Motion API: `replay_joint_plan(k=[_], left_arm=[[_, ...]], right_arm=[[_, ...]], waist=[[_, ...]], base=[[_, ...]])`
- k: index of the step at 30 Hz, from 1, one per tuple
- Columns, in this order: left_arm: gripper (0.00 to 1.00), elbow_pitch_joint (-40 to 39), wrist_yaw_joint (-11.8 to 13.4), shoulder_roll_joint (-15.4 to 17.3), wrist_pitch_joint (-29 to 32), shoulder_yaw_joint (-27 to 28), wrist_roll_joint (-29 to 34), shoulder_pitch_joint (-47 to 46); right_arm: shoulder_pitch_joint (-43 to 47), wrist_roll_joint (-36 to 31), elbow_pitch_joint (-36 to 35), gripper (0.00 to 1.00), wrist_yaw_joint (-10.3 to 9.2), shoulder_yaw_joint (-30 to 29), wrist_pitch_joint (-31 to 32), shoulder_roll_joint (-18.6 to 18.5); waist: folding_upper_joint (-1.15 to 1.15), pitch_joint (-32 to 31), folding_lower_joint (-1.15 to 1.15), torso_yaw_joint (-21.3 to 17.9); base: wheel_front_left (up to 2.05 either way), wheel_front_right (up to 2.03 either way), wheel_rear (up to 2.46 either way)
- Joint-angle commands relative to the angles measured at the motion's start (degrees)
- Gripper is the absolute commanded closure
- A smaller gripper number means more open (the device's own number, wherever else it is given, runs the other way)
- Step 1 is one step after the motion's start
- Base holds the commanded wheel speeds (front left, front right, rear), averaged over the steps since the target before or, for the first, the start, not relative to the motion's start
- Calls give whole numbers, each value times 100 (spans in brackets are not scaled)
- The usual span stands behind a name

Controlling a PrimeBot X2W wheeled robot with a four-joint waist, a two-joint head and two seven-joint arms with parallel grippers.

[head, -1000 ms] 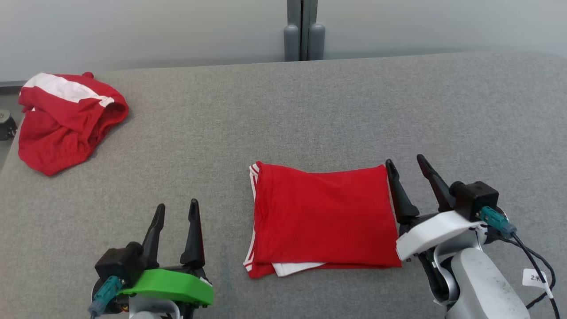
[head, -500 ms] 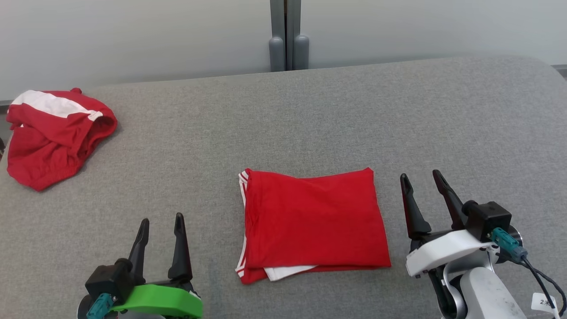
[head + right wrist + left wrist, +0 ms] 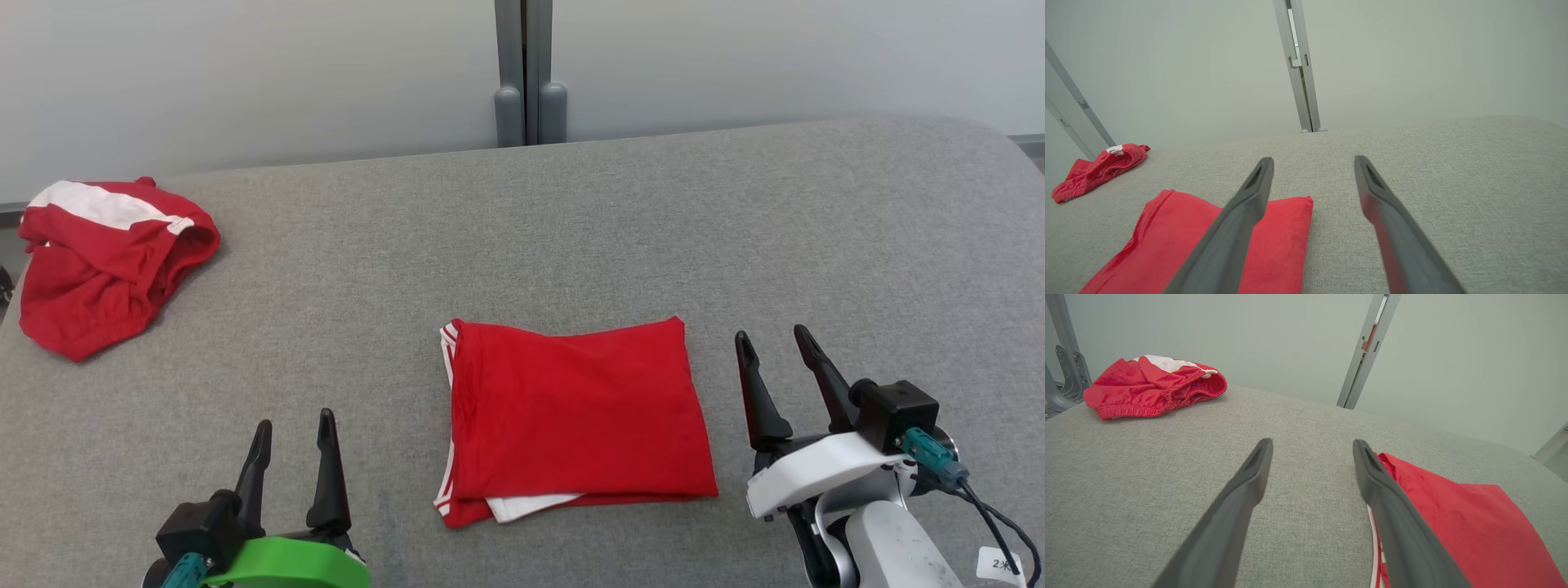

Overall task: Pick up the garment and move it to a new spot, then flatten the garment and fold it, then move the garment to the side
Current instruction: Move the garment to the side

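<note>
My left gripper point(image 3: 295, 420), at the lower left of the head view, stands with its two dark fingers spread wide and nothing between them. My right gripper point(image 3: 771, 332), at the lower right, is spread just as wide and equally empty. Between the two, in the lower centre of the frame, lies the folded red garment point(image 3: 575, 416), a flat rectangle with white stripes down its left edge and a strip of white showing under its bottom edge. My right fingertips point up the frame near the garment's right edge, apart from it; my left gripper stands farther off from the striped side. Everything lies on a grey fabric surface point(image 3: 522, 245). In the upper left of the frame, well apart, a crumpled red-and-white garment point(image 3: 106, 261) lies near the surface's edge. At top centre a grey post point(image 3: 526, 73) rises against a pale wall point(image 3: 245, 73).
</note>
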Motion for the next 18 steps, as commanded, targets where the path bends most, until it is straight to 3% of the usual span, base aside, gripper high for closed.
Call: replay_joint_plan(k=[1, 12, 18], left_arm=[[0, 23, -42, -5, -18, 36, 64, 36], [0, 64, -136, -74, -19, 140, 144, -18], [0, 80, -166, -99, -19, 154, 172, -71]], right_arm=[[71, 25, 12, 0, -1, 8, -27, -3], [4, 29, 52, 0, -1, -22, -32, -3], [-72, 49, 278, 0, -1, -232, 456, -2]], waist=[[0, 9, 0, 3], [0, 69, 0, 6], [0, 114, 0, 45]], base=[[0, 0, 0], [0, 0, 0], [0, 0, 0]])
